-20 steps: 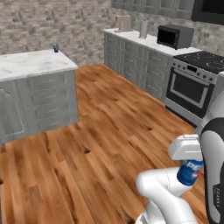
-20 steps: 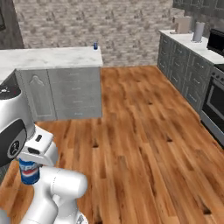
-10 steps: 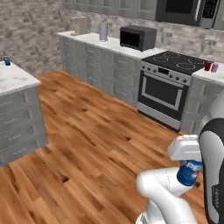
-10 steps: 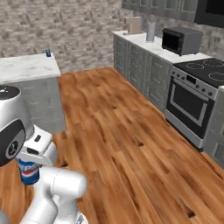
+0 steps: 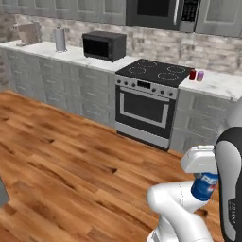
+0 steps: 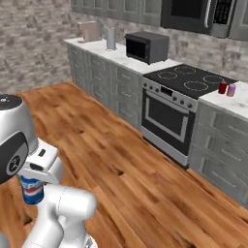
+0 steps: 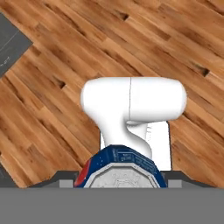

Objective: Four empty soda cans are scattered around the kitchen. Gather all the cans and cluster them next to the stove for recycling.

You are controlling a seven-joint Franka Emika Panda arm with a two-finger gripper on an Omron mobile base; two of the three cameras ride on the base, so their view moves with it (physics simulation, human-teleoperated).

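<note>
Gripper clamped on a blue can, smooth cylinder with silver top, low over plank wood floor. Compared with a second back: whole view swung, black glass stove now ahead, red can and pink can on marble counter beside it.

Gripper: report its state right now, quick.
Gripper: shut on the blue soda can, carried low beside the robot's body over the wood floor.
</note>
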